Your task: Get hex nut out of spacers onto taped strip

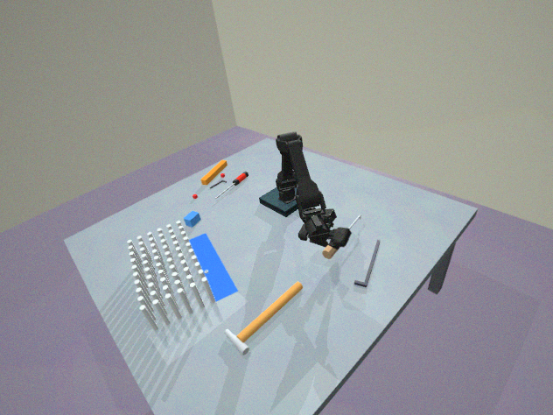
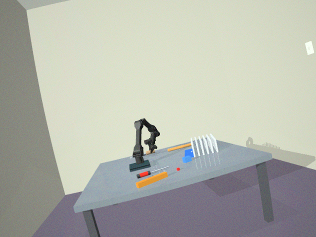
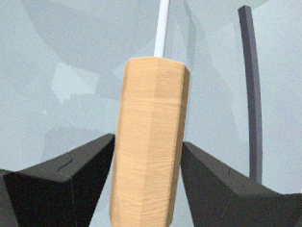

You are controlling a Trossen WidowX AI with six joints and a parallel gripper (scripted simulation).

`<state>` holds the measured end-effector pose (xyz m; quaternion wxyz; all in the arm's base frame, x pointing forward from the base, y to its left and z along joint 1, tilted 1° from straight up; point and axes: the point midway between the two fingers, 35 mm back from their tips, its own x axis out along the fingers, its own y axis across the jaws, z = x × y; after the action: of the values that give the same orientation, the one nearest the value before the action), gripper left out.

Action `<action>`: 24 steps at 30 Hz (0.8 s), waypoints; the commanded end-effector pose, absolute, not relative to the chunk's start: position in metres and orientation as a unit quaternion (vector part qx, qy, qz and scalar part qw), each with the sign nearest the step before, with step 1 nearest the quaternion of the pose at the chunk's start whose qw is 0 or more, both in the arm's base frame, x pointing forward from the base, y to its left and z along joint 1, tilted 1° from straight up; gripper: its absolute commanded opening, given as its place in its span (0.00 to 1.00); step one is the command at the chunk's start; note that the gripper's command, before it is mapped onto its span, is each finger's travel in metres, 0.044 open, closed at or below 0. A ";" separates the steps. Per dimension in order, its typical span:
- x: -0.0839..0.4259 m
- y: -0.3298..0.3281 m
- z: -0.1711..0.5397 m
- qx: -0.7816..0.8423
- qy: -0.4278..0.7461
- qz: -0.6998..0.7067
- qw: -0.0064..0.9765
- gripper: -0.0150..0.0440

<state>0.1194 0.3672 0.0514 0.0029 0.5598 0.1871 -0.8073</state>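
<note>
My gripper point(image 1: 331, 246) point(image 2: 150, 150) point(image 3: 147, 144) is shut on the wooden handle point(image 1: 327, 252) point(image 3: 151, 101) of a tool with a thin pale metal shaft point(image 1: 355, 221) point(image 3: 163, 29). It is low over the table, right of the spacers in the top view; whether the tool touches the table I cannot tell. The white spacers point(image 1: 143, 308) point(image 2: 192, 146) stand in upright rows. The blue taped strip point(image 1: 216, 277) point(image 2: 188, 153) lies beside them. No nut shows on the strip in the top view. The tool's far tip is out of the wrist view.
A dark L-shaped bar point(image 1: 373, 263) point(image 3: 251, 82) lies beside the held tool. A hammer point(image 1: 269, 313) point(image 2: 179, 147) lies nearer the top camera. A blue block point(image 1: 192, 219) point(image 2: 186, 159) is near the spacers; a red screwdriver point(image 1: 241, 178) point(image 2: 143, 174) and orange bar point(image 1: 214, 172) point(image 2: 152, 180) lie beyond the base.
</note>
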 end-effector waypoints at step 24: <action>0.115 0.362 0.030 0.556 0.187 -0.810 0.003 0.25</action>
<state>0.1173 0.3636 0.0336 0.0031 0.5597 0.1871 -0.8073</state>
